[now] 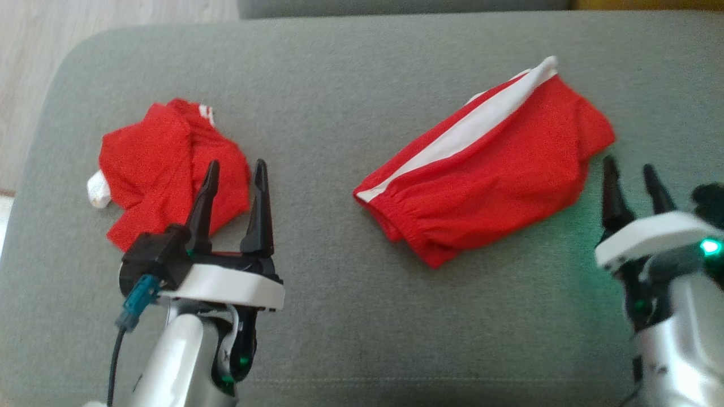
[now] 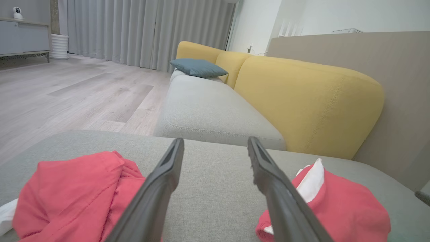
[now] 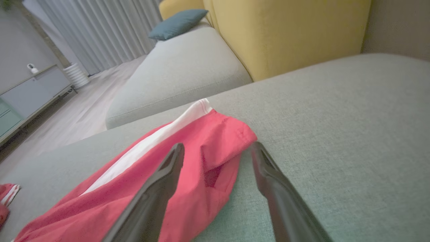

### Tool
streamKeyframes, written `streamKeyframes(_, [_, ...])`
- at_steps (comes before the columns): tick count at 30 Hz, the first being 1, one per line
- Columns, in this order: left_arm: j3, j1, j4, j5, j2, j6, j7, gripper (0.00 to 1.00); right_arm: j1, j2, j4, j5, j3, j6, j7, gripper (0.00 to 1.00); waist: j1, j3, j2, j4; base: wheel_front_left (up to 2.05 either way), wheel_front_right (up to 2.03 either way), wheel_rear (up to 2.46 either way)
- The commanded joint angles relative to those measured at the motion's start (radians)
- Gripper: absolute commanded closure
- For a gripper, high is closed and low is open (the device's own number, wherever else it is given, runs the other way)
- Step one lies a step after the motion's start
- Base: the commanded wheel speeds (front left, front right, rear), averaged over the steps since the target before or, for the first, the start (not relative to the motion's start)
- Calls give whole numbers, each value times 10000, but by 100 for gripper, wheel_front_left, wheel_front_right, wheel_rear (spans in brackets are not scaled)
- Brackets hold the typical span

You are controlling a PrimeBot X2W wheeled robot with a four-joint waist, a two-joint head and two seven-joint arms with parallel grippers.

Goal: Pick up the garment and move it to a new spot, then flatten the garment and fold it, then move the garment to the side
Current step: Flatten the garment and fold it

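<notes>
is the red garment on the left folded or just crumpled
Crumpled: the left red garment lies in a bunched, uneven heap on the grey cushion, with a white bit poking out at one edge.

A: Left gripper (image 1: 236,164), head view: lower left, two dark fingers pointing up the picture, jaws spread wide and empty.

B: Its wrist view agrees: both fingers splayed, nothing gripped. Left forearm (image 1: 169,362)?

A: Pale, rising from the bottom edge. White wrist plate (image 1: 226,285) above it, blue connector (image 1: 136,308) with a dark cable on the outer side.

B: Right gripper (image 1: 628,164): lower right, fingers up, jaws wide apart too, empty. Green light (image 1: 710,247) on its wrist. Right forearm (image 1: 679,350) silver, cut by the frame edge.
</notes>
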Motion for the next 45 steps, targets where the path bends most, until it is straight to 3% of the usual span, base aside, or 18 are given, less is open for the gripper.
streamKeyframes(1, [238,-490,-271,-20,30,-4,-53,0,-695,29,-157,186,-58,65,151,0,1,378,0,373,0,0,0])
streamKeyframes(7, [49,-785,-204,-75,29,21,-53,0,-2104,144,1307,432,-1833,65,1148,0,1,936,0,1009,0,0,0])
streamKeyframes(13, [49,-1010,-242,-143,29,51,-53,0,-3352,141,2832,-396,-3377,65,2068,0,1,1304,0,1413,0,0,0])
streamKeyframes(25, [-11,-1321,-371,-266,28,126,-53,0,-5045,-175,4629,-1731,-4434,65,3596,0,1,1875,0,1580,0,0,0])
streamKeyframes(26, [-9,-1340,-367,-273,28,128,-53,0,-5142,-181,4736,-1748,-4471,65,3659,23,1,1900,0,1573,0,0,0])
streamKeyframes(27, [-2,-1355,-361,-275,28,130,-53,0,-5236,-182,4813,-1729,-4527,65,3659,100,1,1917,0,1563,0,0,0])
streamKeyframes(40, [166,-1213,-230,-219,28,127,-53,0,-5234,-233,4778,-642,-5612,65,1847,100,1,1403,0,982,0,0,0])
streamKeyframes(45, [227,-1052,-184,-188,28,133,-53,0,-4656,-288,4289,-833,-6286,65,922,100,1,1085,0,716,0,0,0])
